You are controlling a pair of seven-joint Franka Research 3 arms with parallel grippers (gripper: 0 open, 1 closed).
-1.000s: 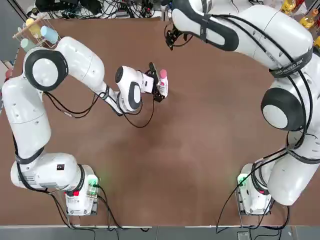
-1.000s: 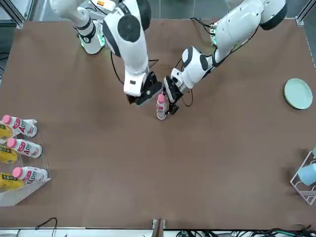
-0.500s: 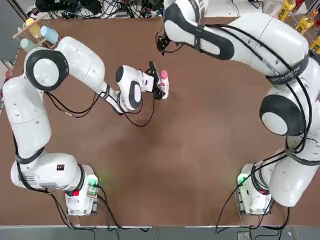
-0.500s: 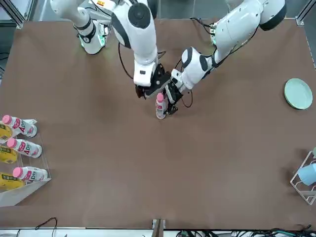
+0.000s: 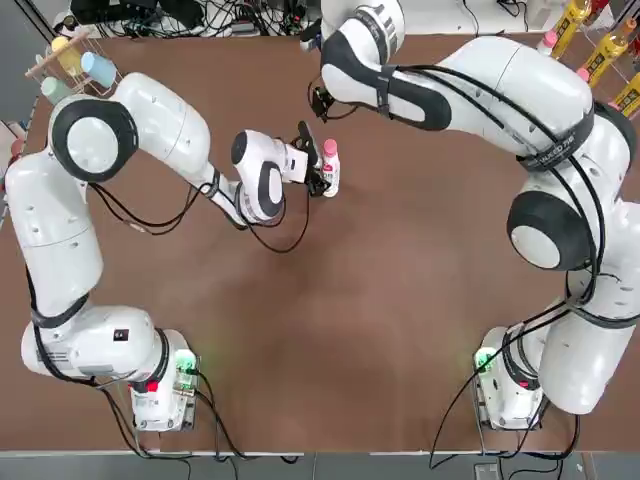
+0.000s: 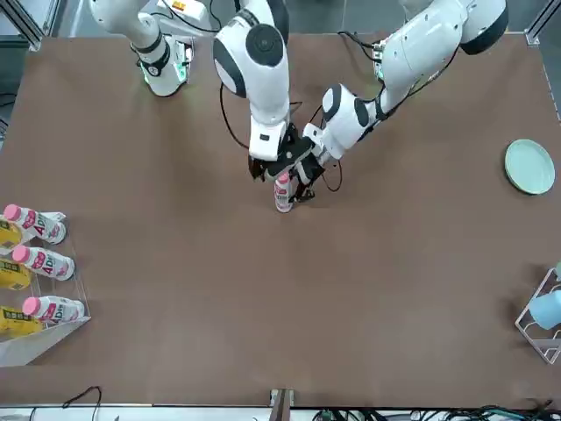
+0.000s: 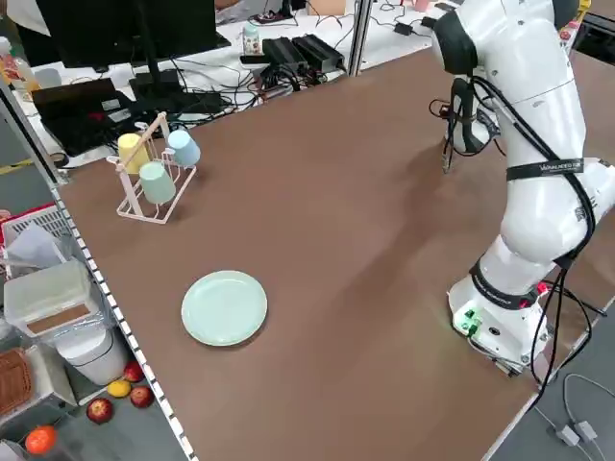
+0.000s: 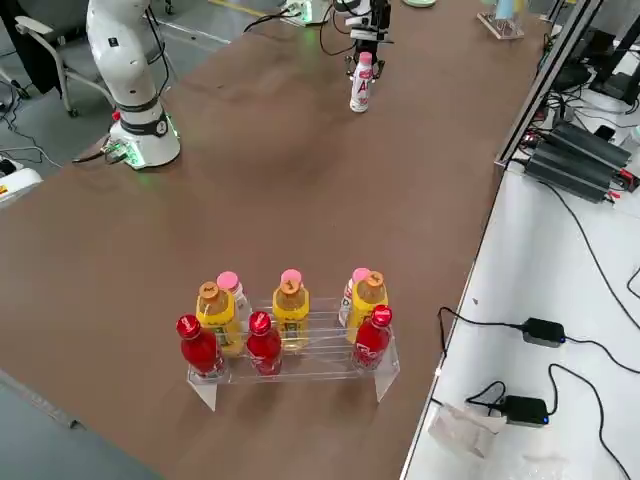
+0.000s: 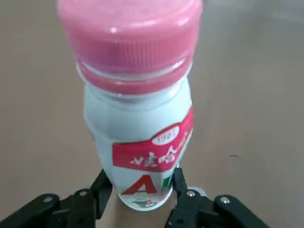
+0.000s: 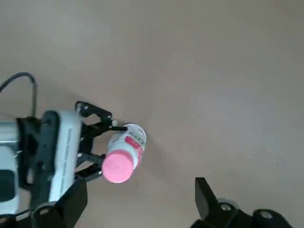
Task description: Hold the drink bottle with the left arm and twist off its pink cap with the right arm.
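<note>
The left claw (image 9: 140, 183) pinched the bottle (image 9: 142, 114) low, where it looked light and slick. Nearby, the right claw (image 10: 141, 186) hung spread; the stiff cap's (image 9: 135, 54) ribbed side seemed graspable.

Your drink bottle (image 9: 142, 128) is small and white, with a red and green label. It is upright above the table, and the left arm (image 5: 165, 125) pinches it low down. Your round pink cap (image 9: 133, 42) sits on top of it. The right arm (image 5: 490, 85), big and white too, has its open gripper (image 10: 141, 187) near them.
</note>
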